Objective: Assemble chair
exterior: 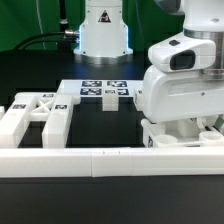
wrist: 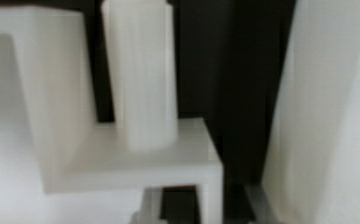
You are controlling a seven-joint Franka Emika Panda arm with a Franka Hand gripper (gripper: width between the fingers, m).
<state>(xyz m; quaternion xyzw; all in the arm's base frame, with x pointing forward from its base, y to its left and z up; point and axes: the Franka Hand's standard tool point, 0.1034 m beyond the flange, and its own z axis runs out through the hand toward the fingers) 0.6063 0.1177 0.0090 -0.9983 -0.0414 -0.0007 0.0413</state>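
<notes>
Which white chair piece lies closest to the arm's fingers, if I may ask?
The piece at the exterior view's right, directly under the arm; the X-braced panel lies well away at the exterior view's left.

arm (exterior: 182,62): cropped by top and right edges, lower end lost among chair pieces (exterior: 190,135); ribbed post (wrist: 138,70): blurred like all the wrist view, top cut off; marker board (exterior: 100,90): tags too small to read

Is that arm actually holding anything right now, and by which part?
Cannot tell: the gripper is shut low among the chair pieces, its fingertips hidden in both views.
</notes>
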